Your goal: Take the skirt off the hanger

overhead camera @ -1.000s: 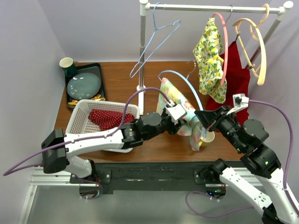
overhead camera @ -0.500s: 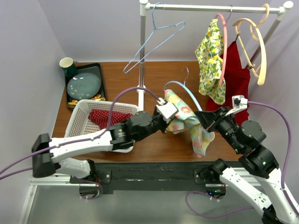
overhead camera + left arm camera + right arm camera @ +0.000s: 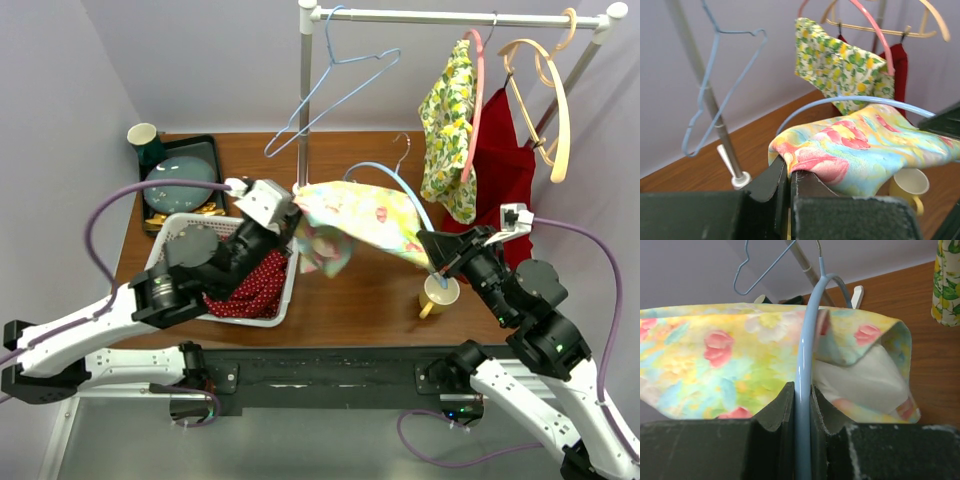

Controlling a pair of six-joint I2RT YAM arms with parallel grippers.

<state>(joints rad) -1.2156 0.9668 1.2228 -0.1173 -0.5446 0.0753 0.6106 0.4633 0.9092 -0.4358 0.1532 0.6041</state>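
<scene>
Soft, even light is falling from above, casting faint shadows. Glare is streaking the blue hanger (image 3: 803, 365); wrist-view foregrounds are blurring.

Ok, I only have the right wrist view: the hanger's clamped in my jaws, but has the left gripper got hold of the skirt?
Observer: Yes, the left gripper is shut on a bunched edge of the floral skirt.
Operator: Where's that end sitting?
Observer: Over the white basket's far right corner; the skirt stretches from there to the blue hanger in the right gripper.
Operator: Anything below it?
Observer: A yellow mug stands on the table beside the right gripper.
</scene>
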